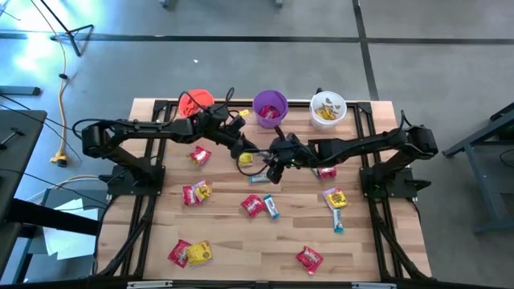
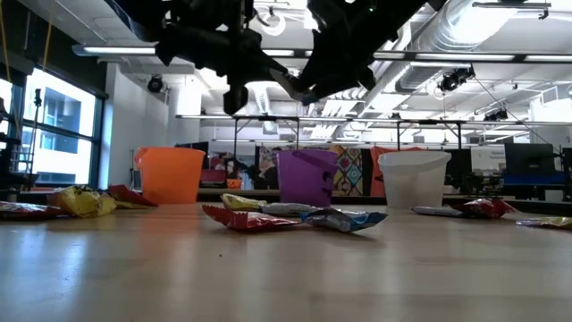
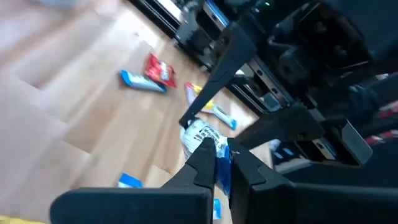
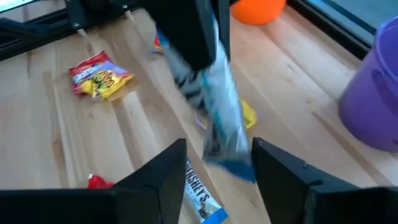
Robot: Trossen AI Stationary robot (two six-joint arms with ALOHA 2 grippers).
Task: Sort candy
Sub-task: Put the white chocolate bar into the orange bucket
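A slim blue-and-white candy bar (image 4: pixel 221 118) hangs in the air over the table's middle, between my two grippers. My left gripper (image 3: pixel 225 163) reaches in from the left and is shut on it. My right gripper (image 4: pixel 214 169) faces it from the right and is open, one finger on each side of the bar's free end (image 4: pixel 231 158). Whether either finger touches the bar, I cannot tell. More candy lies flat on the wood: red and yellow packets (image 1: pixel 195 192), a red packet (image 1: pixel 254 205) and another blue bar (image 4: pixel 200 193) under the grippers. My left gripper pinches one end of the blue-and-white bar (image 3: pixel 221 167) between its two fingers. The rest of the bar (image 3: pixel 200 134) sticks out past the fingertips toward my right gripper. The bar is lifted clear of the table and tilts downward.
Three cups stand along the far edge: orange (image 1: pixel 195 102), purple (image 1: pixel 270 108) and white (image 1: pixel 328 108) with yellow packets inside. Packets lie scattered at the near left (image 1: pixel 189 253), near right (image 1: pixel 309 258) and right (image 1: pixel 335 198). Black frame rails border the table.
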